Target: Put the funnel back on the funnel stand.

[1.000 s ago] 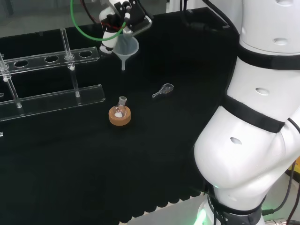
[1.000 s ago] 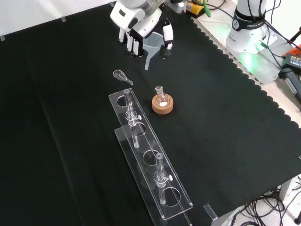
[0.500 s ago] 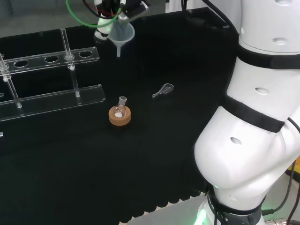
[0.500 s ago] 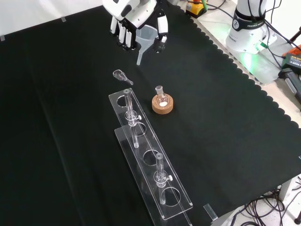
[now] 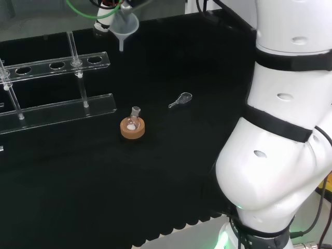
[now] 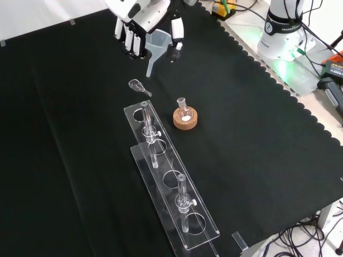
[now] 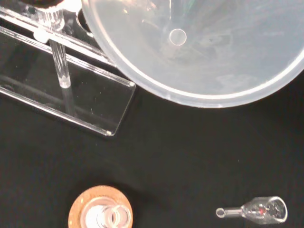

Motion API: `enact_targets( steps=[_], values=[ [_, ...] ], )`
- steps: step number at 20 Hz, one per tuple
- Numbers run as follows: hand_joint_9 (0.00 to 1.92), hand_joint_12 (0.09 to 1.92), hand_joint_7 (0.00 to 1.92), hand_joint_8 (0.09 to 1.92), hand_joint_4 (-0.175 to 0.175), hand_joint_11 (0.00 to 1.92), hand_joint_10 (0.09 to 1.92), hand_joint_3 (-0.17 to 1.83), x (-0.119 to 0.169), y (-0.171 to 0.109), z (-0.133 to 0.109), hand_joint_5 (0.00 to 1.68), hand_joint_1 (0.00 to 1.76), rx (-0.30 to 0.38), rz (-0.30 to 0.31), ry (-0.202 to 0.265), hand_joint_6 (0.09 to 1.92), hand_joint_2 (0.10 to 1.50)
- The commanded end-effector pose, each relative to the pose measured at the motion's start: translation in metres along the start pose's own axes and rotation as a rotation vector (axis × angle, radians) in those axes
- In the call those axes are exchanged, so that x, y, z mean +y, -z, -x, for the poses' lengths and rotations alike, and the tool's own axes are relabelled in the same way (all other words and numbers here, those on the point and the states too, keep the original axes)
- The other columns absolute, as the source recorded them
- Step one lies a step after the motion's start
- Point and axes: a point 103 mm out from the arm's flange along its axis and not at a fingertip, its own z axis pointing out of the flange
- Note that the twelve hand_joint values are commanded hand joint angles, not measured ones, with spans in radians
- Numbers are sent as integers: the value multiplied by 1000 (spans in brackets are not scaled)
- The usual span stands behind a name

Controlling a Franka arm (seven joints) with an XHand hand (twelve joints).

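In the front view, going left to right: the hand [image 6: 140, 22] sits at the upper middle of the frame, fingers and thumb curled round the funnel [image 6: 157, 47], which hangs in the air with its spout down, above the black cloth [image 6: 257, 134]; below it lies a small glass stopper [image 6: 138, 87]; the clear funnel stand [image 6: 171, 187] runs from the centre down to the lower middle; just right of its upper end a small flask [image 6: 183, 108] sits in a cork ring [image 6: 185, 119].
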Motion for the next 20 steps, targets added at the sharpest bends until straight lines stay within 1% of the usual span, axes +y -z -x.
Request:
enact_targets(
  steps=[1,7,11,15,20],
  values=[
    [1322,1206,838,722,-24,751,554,639,27,9,-19,977,842,-31,-22,42,864,684],
    [1321,1203,837,723,-26,755,555,641,46,4,-34,977,843,-41,-36,74,865,683],
    [1320,1202,836,723,-26,756,556,642,55,0,-35,977,844,-28,-41,79,866,683],
    [1319,1200,836,724,-27,758,556,643,67,3,-35,977,845,-34,-49,83,867,683],
    [1318,1198,836,724,-27,759,556,644,76,6,-44,977,845,-43,-52,96,867,682]
  ],
)
